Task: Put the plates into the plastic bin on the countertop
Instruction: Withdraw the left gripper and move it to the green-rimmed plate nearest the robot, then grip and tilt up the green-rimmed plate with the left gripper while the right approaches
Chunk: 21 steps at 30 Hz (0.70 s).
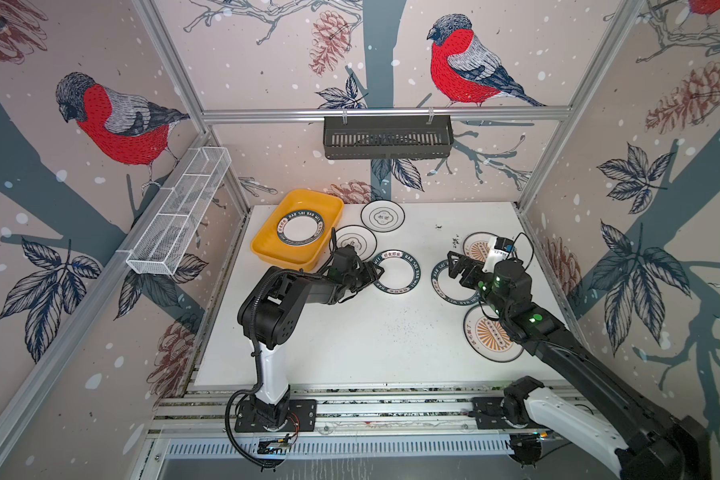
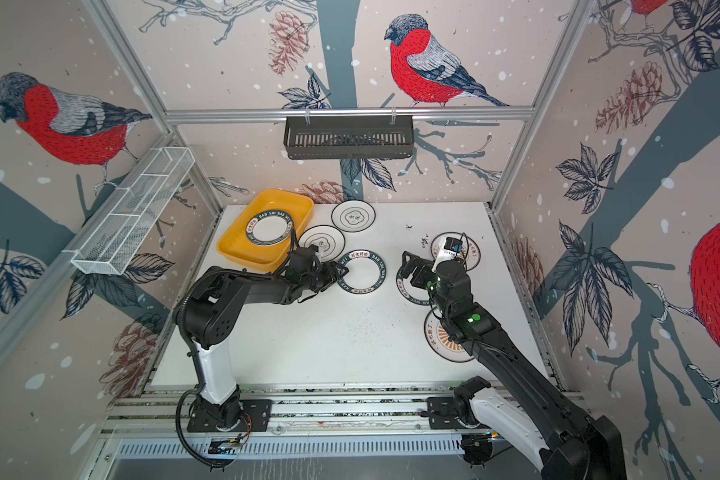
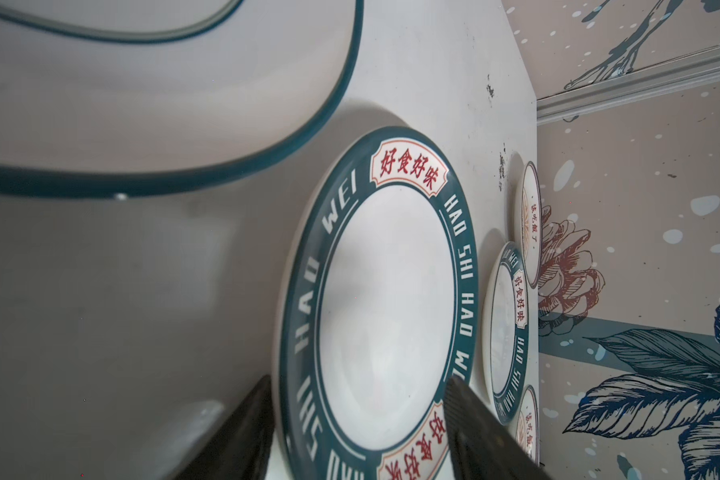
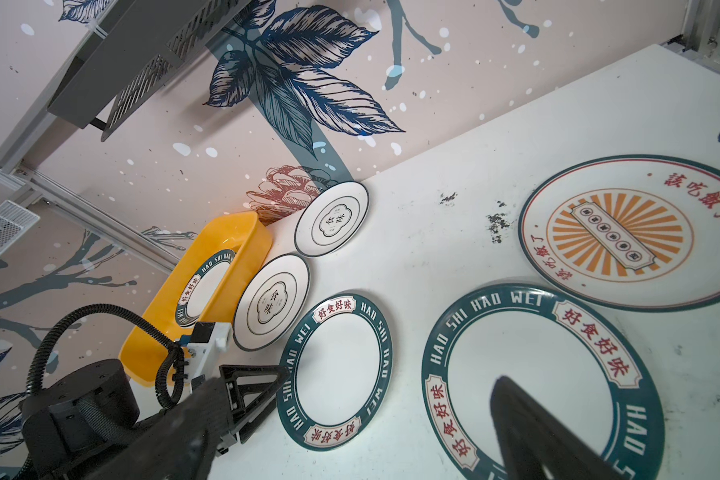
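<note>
Bin (image 1: 267, 245) of yellow plastic, one green-rimmed plate (image 1: 302, 228) inside

Left arm (image 1: 285, 297): black joints, white lower link.
Left base plate (image 1: 275, 415): flat, black, screwed down.
Hose (image 4: 96, 308): black, ribbed.
Right arm (image 1: 566, 345): black links, white lower shell, green lights.
Right wrist camera (image 1: 495, 249): white block, blue part, thin black wire.
Left tool (image 1: 378, 272): black fingers, triangular open frames.

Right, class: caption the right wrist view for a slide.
Open right tool over a green-rimmed plate; yellow bin beyond holds a matching plate.
</note>
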{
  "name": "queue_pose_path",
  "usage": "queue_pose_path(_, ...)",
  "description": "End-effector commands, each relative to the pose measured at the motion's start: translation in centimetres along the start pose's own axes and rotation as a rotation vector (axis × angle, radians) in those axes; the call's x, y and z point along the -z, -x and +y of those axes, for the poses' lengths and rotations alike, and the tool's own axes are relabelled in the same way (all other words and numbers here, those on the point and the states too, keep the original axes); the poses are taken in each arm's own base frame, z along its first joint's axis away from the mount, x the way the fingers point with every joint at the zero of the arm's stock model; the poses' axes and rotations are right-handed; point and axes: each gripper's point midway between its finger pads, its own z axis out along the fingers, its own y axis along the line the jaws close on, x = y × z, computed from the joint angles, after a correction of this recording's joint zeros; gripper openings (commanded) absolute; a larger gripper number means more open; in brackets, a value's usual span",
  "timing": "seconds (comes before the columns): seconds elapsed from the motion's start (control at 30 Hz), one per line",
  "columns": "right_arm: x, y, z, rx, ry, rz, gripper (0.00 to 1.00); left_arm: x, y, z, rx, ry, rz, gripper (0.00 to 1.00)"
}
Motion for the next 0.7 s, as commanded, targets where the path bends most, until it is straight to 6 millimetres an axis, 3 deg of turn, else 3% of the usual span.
queue_pose_path(0.0, 0.2, 0.8, -0.2, -0.023, -0.017, -0.037, 1.0, -0.1, -0.3, 1.9, 0.04, 0.078, 0.009, 0.6)
queue_pose_path(0.4, 1.2, 1.1, -1.2, -0.029, -0.062, -0.064, 1.0, -0.3, -0.5, 3.5, 0.102, 0.128, -0.003, 0.16)
queue_pose_path(0.67, 2.0, 1.7, -0.9, -0.001, -0.055, -0.072, 1.0, 0.5, -1.0, 1.6, 0.112, 0.045, 0.007, 0.0)
